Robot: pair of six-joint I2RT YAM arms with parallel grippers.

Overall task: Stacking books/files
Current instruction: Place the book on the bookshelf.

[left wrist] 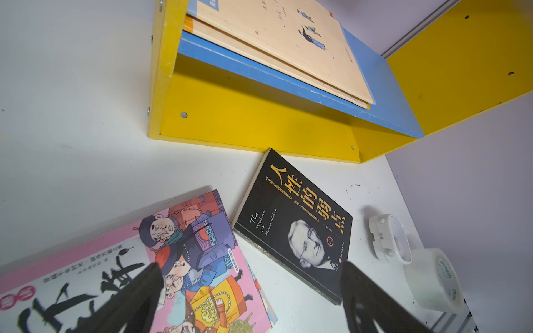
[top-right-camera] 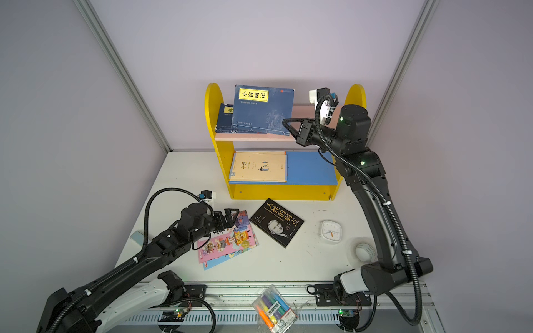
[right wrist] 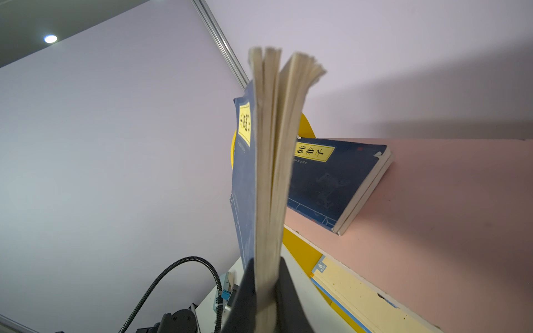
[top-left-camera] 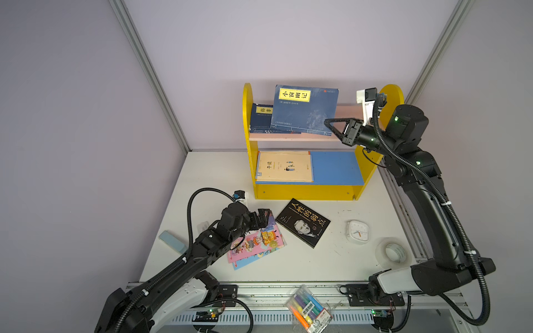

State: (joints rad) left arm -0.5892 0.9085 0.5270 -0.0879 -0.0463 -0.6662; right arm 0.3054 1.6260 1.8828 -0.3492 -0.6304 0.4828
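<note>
Pinching the navy book (top-left-camera: 305, 108) only near one lower corner, the right gripper (top-left-camera: 328, 123) risks letting it swing or slip. In both top views the book stands tilted over the front edge of the pink upper shelf (top-left-camera: 291, 137), overlapping the two navy books (top-left-camera: 261, 118) that lie at that shelf's left end, so it could knock them askew or drop off the front. The left gripper (top-left-camera: 264, 214), jaws apart, hovers over the far corner of the pink cartoon book (top-left-camera: 261, 242) toward the desk's middle and grips nothing. From the left wrist, that cover and the black portrait book (left wrist: 297, 230) lie just beside each other beneath the spread jaws. From the right wrist, the jaws are clamped on the navy book's page edge. The pages fan loose above them, so the cover may fold on landing.
</note>
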